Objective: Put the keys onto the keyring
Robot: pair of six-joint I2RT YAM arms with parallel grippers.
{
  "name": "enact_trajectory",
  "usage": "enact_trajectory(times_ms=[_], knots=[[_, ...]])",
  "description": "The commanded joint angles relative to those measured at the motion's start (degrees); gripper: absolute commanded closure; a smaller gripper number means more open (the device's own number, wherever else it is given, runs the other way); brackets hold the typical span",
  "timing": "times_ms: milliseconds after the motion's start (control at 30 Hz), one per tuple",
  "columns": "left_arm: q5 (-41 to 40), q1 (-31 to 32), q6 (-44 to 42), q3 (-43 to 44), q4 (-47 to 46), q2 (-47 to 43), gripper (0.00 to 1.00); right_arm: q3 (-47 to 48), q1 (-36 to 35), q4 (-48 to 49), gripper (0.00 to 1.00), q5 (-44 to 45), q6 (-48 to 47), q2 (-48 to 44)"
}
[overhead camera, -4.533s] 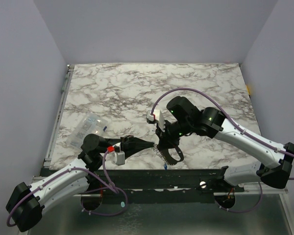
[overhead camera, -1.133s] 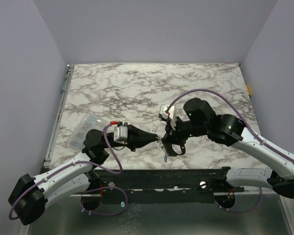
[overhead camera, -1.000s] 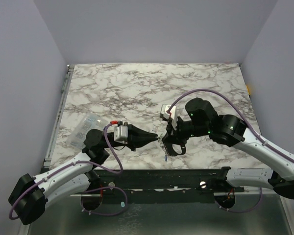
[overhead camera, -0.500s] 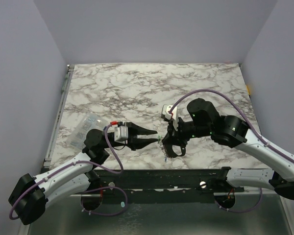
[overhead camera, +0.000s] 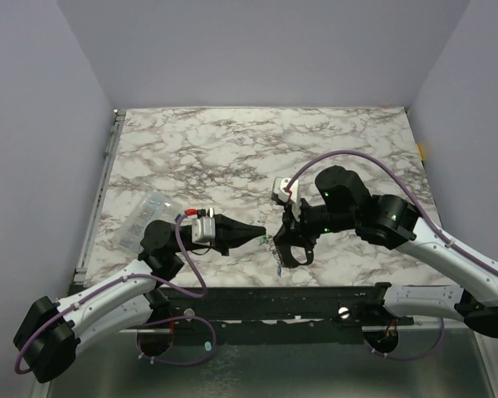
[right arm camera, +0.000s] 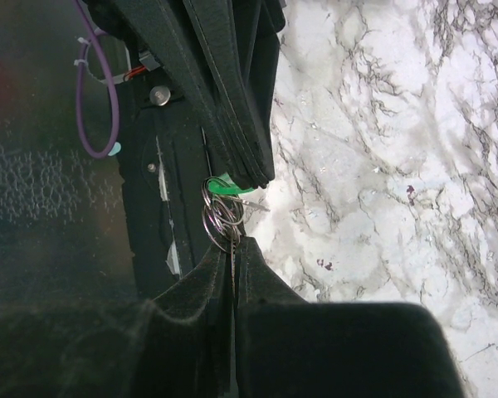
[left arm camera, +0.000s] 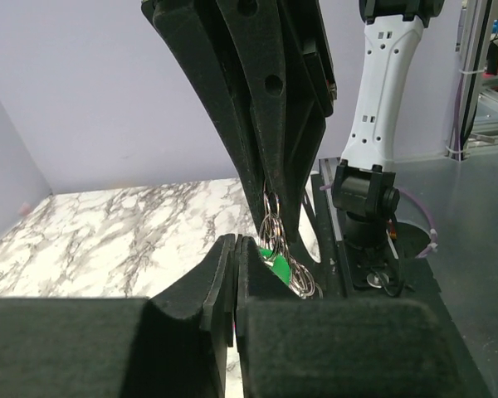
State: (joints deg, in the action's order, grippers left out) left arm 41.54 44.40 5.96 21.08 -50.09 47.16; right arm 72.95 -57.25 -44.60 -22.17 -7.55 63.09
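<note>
The right end effector (right arm camera: pixel 234 242) clamps shut on the keyring (right arm camera: pixel 220 217), while the left end effector (left arm camera: pixel 236 242), closed, pinches the mint green key (left arm camera: pixel 268 253) just beside that keyring.

The green key (left arm camera: pixel 268 252) is mostly hidden behind the keyring (left arm camera: pixel 273 225) — the blue key (overhead camera: pixel 279 269) a speck.

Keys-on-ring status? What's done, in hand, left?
Done: nothing confirmed. The blue key shows just below the keyring in the top view; threaded or not, I cannot tell. In hand: right gripper shut on the keyring; left gripper seems pinched on the green key, right against it. Left: thread green, check blue.
</note>
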Motion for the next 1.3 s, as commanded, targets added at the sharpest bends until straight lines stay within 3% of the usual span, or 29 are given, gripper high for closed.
enact_trajectory(times_ms=[0,67,133,233,467,600,1067,1267], knots=[[-0.3,0.5,-1.1,-0.7,-0.9,-1.1,0.96,0.0,0.2,2.2,0.99,-0.7,-0.2,-0.3],[-1.3,0.4,-1.2,-0.7,-0.8,-1.7,0.92,0.1,0.2,2.2,0.99,-0.3,-0.3,-0.5],[-1.7,0.1,-1.2,-0.8,-0.8,-2.7,0.72,0.1,0.2,2.0,0.99,0.3,-0.3,-0.7],[-2.0,-0.7,-0.7,-0.6,-0.7,-4.4,0.54,-0.2,0.2,1.8,0.99,1.6,-0.2,-1.2],[-2.0,-1.9,6.3,0.7,-1.7,-5.8,0.35,-0.4,0.2,2.1,0.99,3.7,0.1,-2.0],[0.7,-2.0,7.9,1.7,-1.7,-3.8,0.35,-0.4,0.2,3.5,0.99,5.5,0.7,-3.0],[-1.3,0.7,13.1,2.2,-6.6,2.3,0.40,0.1,0.2,3.2,0.99,2.3,0.8,-1.5],[-3.2,2.0,13.2,2.1,-8.3,3.4,0.49,0.6,0.2,3.1,0.99,1.6,0.7,-1.0]])
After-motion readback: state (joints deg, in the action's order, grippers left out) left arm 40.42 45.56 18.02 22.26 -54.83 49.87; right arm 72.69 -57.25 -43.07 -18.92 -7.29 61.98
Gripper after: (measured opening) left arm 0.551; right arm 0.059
